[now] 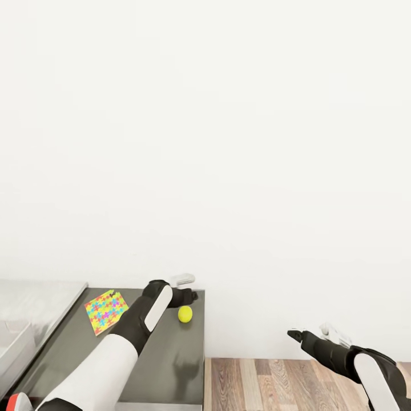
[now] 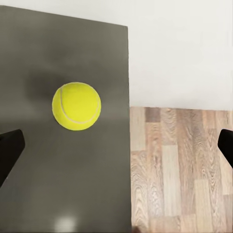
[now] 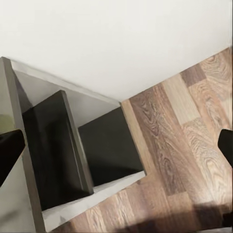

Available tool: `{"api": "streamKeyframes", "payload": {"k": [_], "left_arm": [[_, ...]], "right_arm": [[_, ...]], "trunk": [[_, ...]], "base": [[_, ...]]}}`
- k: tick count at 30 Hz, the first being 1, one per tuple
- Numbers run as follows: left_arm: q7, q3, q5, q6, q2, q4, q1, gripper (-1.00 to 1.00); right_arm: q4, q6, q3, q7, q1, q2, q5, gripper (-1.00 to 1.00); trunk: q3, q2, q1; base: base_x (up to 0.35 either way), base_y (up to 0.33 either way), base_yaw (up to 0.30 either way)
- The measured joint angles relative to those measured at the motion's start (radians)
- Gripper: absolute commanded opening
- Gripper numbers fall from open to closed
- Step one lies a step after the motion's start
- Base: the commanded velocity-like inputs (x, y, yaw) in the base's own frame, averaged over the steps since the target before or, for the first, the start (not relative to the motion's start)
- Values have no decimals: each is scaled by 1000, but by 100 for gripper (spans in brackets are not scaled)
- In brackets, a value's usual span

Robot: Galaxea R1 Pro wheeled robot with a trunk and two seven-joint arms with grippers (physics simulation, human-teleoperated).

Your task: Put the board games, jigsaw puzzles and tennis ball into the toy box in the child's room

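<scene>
L gripper [image 2: 116, 145] hung w/ fingers spread wide over the tennis ball [image 1: 185, 314], not touching, prob. lining up a grab. Ball sat near the table's [image 1: 165, 365] far edge by its end corner; jigsaw puzzle [image 1: 106, 311] farther in. R gripper [image 1: 311, 334] idle, open, over floor [image 1: 274, 382]. Toy box [image 1: 14, 348] at the opposite side; contents not visible.

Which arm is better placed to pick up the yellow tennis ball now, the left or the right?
The left. Its gripper hangs beside the yellow tennis ball on the dark grey tabletop, jaws open. The right gripper is off to the side, over the wooden floor.
</scene>
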Motion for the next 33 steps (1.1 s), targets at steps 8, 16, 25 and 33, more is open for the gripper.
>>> {"api": "streamKeyframes", "payload": {"k": [8,16,25,33], "left_arm": [[11,3,-2,-3,0,0,0,100],[12,5,-1,-3,1,0,1,100],[12,5,1,-4,3,0,1,100],[10,5,2,-4,3,0,1,100]], "right_arm": [[0,-1,1,-22,0,0,5,100],[0,-2,1,-27,0,0,5,100],[-3,-1,1,-26,0,1,5,100],[-7,0,2,-25,0,1,5,100]], "trunk": [[-13,0,0],[-26,0,0],[-39,0,0],[-40,0,0]], "base": [[3,0,58],[0,0,64],[0,0,52],[7,0,2]]}}
